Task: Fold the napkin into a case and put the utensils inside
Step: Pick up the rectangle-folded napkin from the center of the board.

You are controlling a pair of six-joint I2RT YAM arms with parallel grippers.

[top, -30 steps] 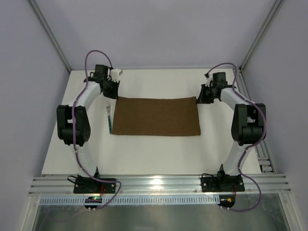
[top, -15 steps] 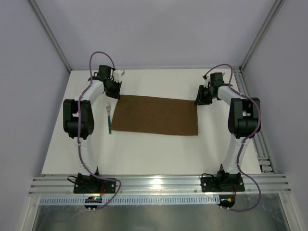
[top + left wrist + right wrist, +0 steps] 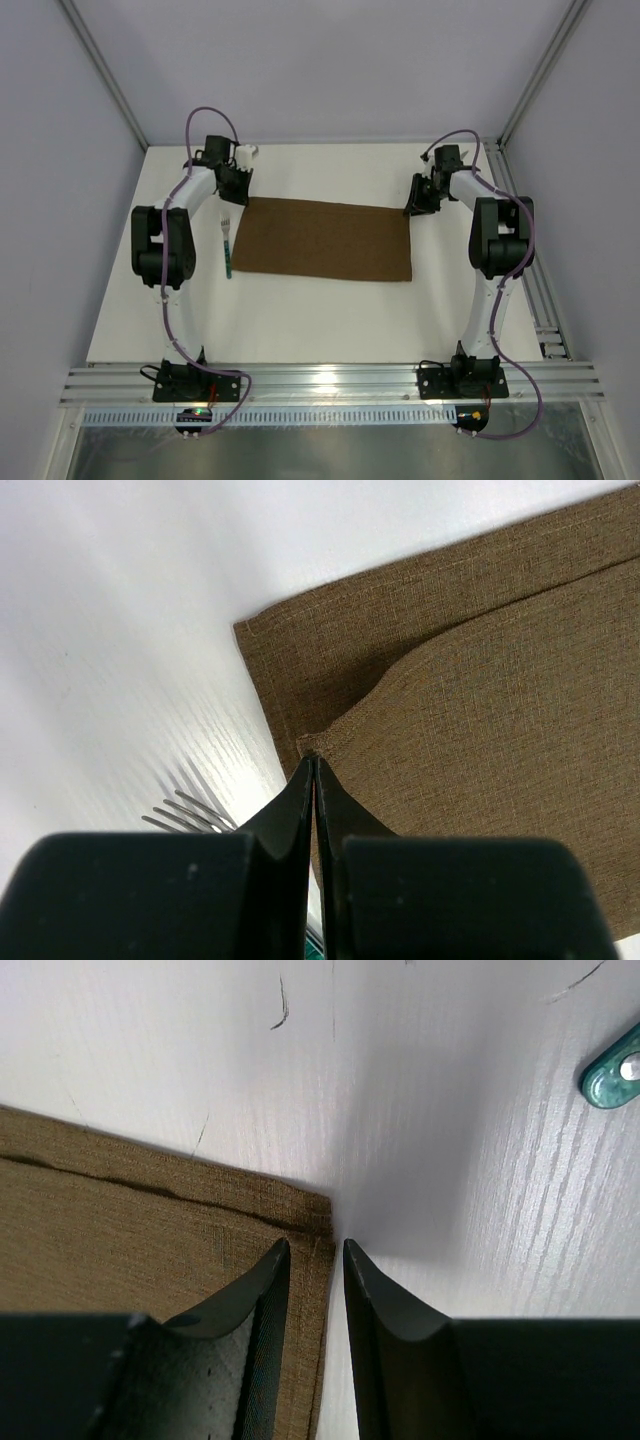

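Left fingers point(image 3: 285, 815) pinch napkin point(image 3: 480, 700); right fingers point(image 3: 385, 1310) parted.

White table point(image 3: 300, 320): folded brown napkin point(image 3: 325, 240) lies flat, toward far edge. Fork point(image 3: 227, 245) just beside its left side, tines toward far edge. Small teal piece point(image 3: 612, 1068) near napkin's far right corner.

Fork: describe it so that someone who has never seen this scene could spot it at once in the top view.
A brown napkin lies in the middle of the white table. Just off its left edge, between it and the left arm, lies the fork, tines toward the far side. It is the only slim thing there, with pale tines and a teal handle.
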